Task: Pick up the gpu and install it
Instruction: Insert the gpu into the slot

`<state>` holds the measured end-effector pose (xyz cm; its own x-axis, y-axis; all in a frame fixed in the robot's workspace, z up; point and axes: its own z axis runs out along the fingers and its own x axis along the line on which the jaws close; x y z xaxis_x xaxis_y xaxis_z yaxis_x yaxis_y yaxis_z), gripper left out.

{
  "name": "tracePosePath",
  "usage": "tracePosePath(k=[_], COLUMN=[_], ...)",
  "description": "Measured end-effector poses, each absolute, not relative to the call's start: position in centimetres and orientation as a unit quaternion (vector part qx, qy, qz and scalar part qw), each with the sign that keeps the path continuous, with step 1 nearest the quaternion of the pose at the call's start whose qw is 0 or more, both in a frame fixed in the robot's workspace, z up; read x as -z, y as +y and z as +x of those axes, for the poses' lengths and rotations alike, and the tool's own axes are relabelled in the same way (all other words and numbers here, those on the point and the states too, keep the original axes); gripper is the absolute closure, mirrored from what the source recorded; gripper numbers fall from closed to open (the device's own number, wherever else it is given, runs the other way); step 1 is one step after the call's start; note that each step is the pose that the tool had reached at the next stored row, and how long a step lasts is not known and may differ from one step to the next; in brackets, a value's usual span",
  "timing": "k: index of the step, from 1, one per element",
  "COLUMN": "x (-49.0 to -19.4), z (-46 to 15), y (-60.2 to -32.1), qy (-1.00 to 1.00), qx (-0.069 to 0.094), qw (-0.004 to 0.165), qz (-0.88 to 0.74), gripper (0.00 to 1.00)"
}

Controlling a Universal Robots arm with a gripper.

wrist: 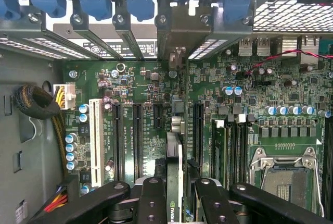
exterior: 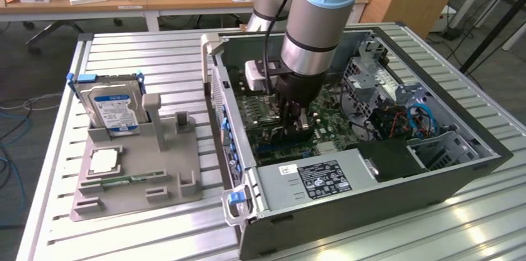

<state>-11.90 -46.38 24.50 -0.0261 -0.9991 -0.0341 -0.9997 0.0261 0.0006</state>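
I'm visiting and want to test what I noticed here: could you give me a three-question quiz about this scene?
1. True or false: the gripper is down inside the open computer case.
2. What does the gripper hold? A) the hard drive B) the gpu C) a memory stick
3. Where is the blue-labelled hard drive standing?

Key
1. True; it hangs just above the motherboard.
2. B; the gpu sits edge-on between the fingers, over the expansion slots.
3. Upright in the grey holder tray on the table, on the exterior view's left of the case.
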Motion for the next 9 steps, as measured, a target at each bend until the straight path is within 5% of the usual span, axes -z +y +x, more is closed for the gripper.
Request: tracePosePath(k=[9], x=[-24.48], z=[-11.9], y=[-46.38], qy=[0.716], qx=[-0.012], qw=[0.012], qz=[-0.698], gripper=[0.73])
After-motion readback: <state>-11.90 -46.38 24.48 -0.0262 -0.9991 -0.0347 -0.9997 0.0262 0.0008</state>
